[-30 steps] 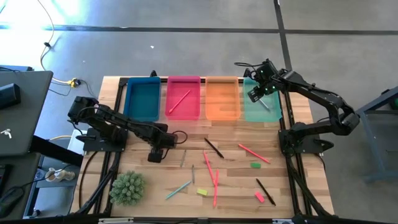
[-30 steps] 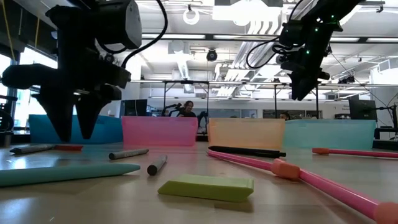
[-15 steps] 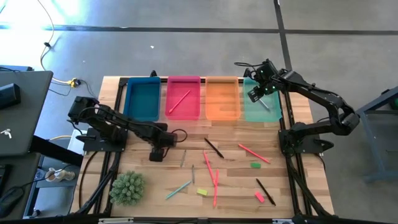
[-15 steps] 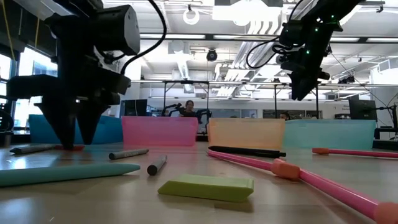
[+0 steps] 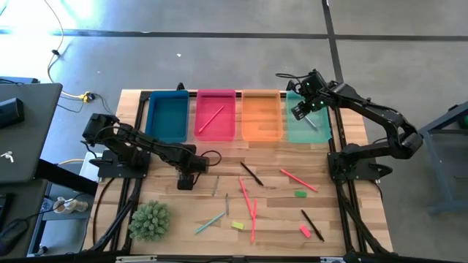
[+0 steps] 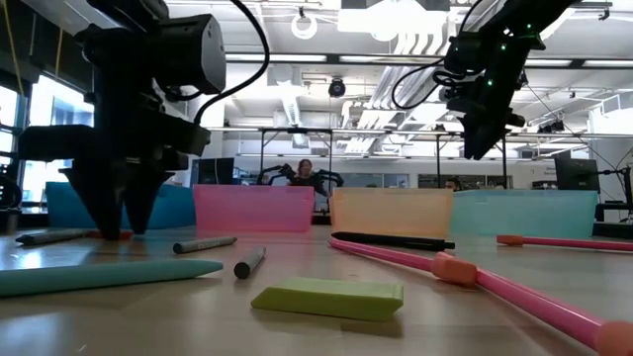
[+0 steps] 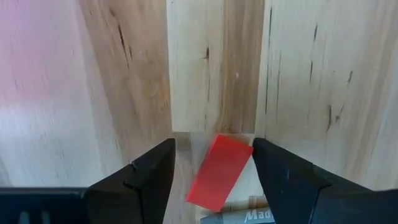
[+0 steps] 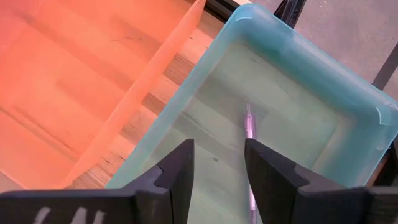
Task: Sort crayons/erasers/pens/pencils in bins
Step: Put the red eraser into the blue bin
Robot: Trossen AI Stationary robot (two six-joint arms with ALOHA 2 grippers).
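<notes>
Lower-left of the table, the left gripper (image 7: 211,177) has descended, jaws spread, straddling the flat red rectangular eraser (image 7: 219,171), grasp imminent.

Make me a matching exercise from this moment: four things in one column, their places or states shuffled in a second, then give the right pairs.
Things:
1. red eraser
2. right gripper
3. pink bin
4. orange bin

Places or states:
A. holds one long pink-red stick
B. lies on the table between the open fingers of the left gripper
C. hangs open above the teal-green bin
D. shows nothing inside it

Pairs: 1-B, 2-C, 3-A, 4-D
</notes>
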